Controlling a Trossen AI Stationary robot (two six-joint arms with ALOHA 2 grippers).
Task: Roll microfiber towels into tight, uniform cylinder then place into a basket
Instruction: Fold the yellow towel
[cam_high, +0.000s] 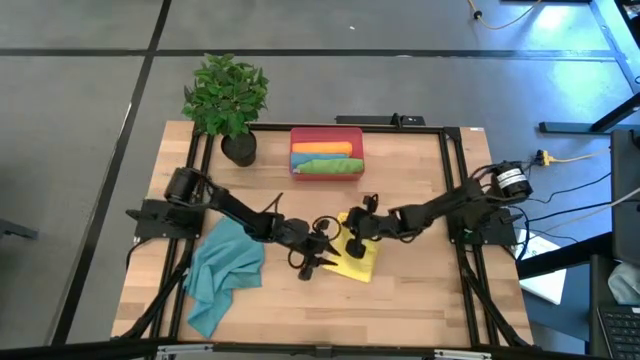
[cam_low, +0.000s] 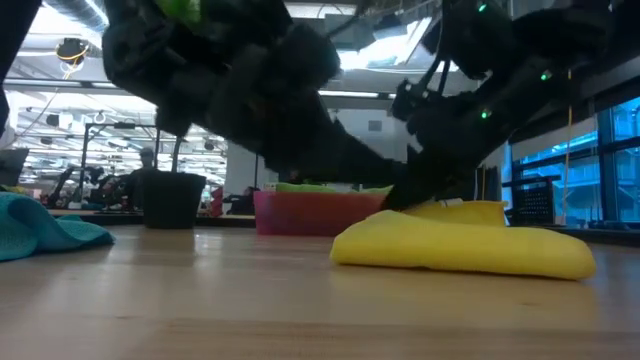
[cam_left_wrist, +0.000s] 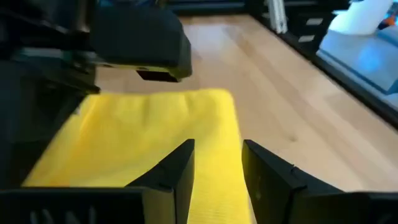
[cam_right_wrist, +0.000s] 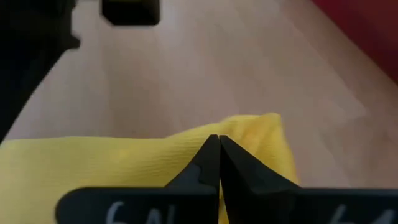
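**Yellow towel half-folded mid-tabletop, both tools on it**

So the soft yellow microfiber towel (cam_high: 358, 260) is lying roughly in the middle of the pale wooden tabletop (cam_high: 420, 300), folded over into a flat, puffy pad with rounded edges rather than a tight roll. From table height it looks like a low, lumpy loaf with one corner poking up.

The right tool (cam_right_wrist: 219, 158) has its fingers pinched fully together on the towel's corner edge. The left tool (cam_left_wrist: 217, 171) sits over the same towel from the other side, fingers a bit apart with yellow cloth showing in the gap; can't tell if it's actually gripping.

A crumpled teal-blue towel (cam_high: 222, 272) is off near the left front edge. The small red-pink plastic basket (cam_high: 327, 133) sits at the far edge beside a potted green plant (cam_high: 228, 100), with orange and green rolls inside. There's bare wood in front of the yellow towel and toward the right.
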